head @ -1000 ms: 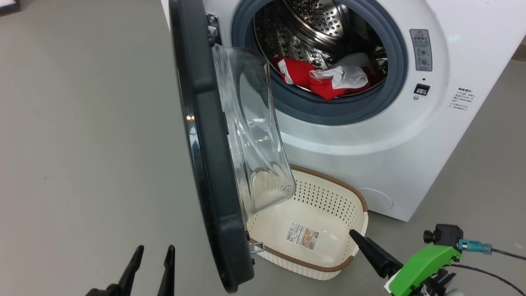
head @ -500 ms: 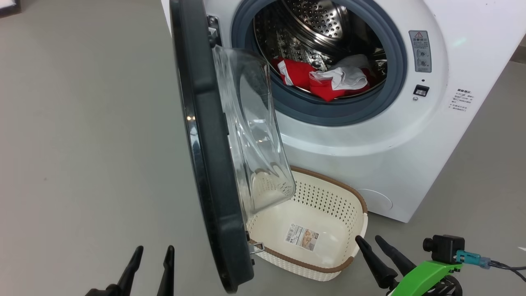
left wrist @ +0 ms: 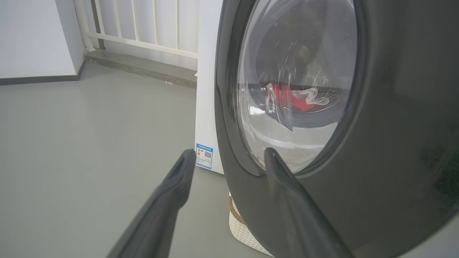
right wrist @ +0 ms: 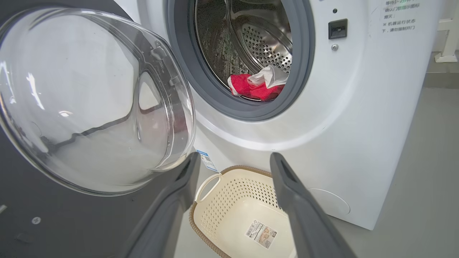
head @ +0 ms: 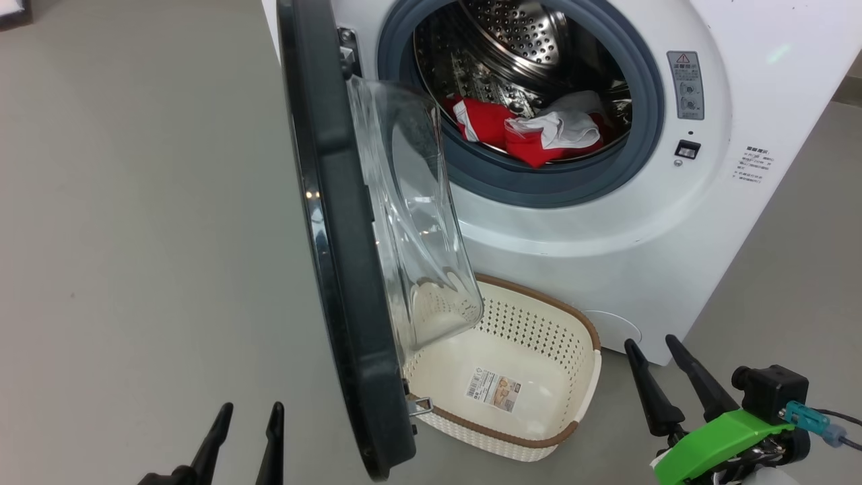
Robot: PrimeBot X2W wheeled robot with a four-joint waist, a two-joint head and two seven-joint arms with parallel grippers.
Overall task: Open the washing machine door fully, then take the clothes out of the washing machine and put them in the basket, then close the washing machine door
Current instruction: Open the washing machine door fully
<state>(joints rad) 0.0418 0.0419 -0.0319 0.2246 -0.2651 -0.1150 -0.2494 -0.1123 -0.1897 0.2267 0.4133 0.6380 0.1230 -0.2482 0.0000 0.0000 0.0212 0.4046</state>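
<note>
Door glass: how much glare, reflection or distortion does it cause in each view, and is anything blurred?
Head view: the glass is clear with faint streaks, warping the basket wall behind it; all sharp. Left wrist view: reflections streak it and the clothes show bent through it. Right wrist view: bright highlights on its left side, a reflected dark line across it; drum sharp.

The washing machine door [head: 337, 236] hides the left end of the basket [head: 532, 323] from us; the washing machine [head: 606, 269] is cropped at the top, and we cannot read its labels [head: 752, 165].
</note>
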